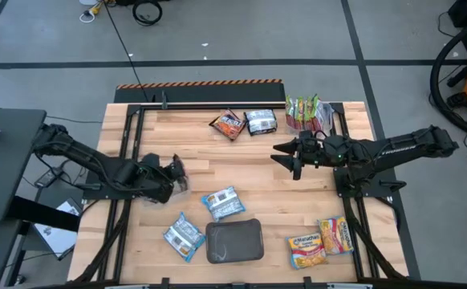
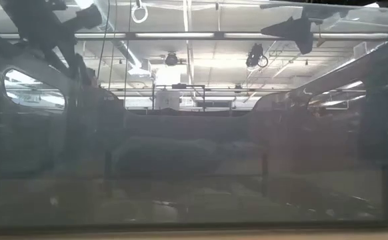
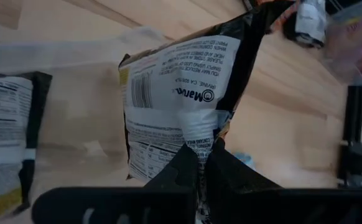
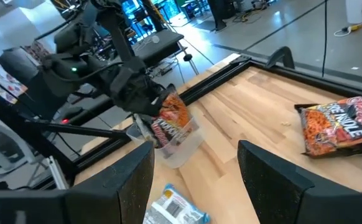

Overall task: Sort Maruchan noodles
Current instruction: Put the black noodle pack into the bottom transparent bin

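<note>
high view: left pincer (image 1: 177, 172) clamps a dark noodle packet (image 1: 176, 168); right pincer (image 1: 286, 155) apart; green packets (image 1: 302, 110) fill clear tub (image 1: 323, 117).

The held noodle packet (image 3: 175, 99) reads "Maru…"; the red-brown packet (image 4: 339, 124) reads "Fire Noodle".

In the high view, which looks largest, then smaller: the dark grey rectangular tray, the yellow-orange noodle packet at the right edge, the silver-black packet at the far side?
1. Dark grey rectangular tray.
2. Yellow-orange noodle packet.
3. Silver-black packet.
</note>
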Action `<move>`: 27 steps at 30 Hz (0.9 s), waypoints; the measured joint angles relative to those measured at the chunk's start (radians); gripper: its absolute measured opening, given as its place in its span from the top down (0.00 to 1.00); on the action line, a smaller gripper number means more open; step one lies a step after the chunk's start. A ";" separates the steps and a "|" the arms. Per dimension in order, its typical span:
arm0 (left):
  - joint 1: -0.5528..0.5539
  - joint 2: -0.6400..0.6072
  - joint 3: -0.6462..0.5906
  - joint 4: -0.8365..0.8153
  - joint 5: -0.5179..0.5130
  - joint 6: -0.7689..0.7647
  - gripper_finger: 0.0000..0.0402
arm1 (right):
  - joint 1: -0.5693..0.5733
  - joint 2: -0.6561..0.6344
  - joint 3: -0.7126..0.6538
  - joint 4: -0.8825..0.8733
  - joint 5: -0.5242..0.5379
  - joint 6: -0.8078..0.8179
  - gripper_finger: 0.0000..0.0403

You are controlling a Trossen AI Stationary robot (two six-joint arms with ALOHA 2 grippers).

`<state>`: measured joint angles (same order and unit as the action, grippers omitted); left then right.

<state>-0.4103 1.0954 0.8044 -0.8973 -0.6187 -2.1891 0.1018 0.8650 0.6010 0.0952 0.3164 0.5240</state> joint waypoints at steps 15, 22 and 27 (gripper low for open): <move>0.098 0.000 -0.029 0.050 0.064 0.154 0.73 | 0.008 0.257 0.124 0.004 0.081 -0.186 0.41; 0.137 -0.030 -0.027 0.036 0.072 0.288 0.63 | -0.112 0.573 0.376 -0.261 0.074 -0.451 0.41; 0.152 -0.101 0.007 0.019 0.059 0.442 0.61 | -0.210 0.744 0.496 -0.344 0.053 -0.697 0.41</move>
<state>-0.2581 0.9948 0.8111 -0.8787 -0.5599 -1.7470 -0.1079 1.6089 1.0966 -0.2486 0.3697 -0.1734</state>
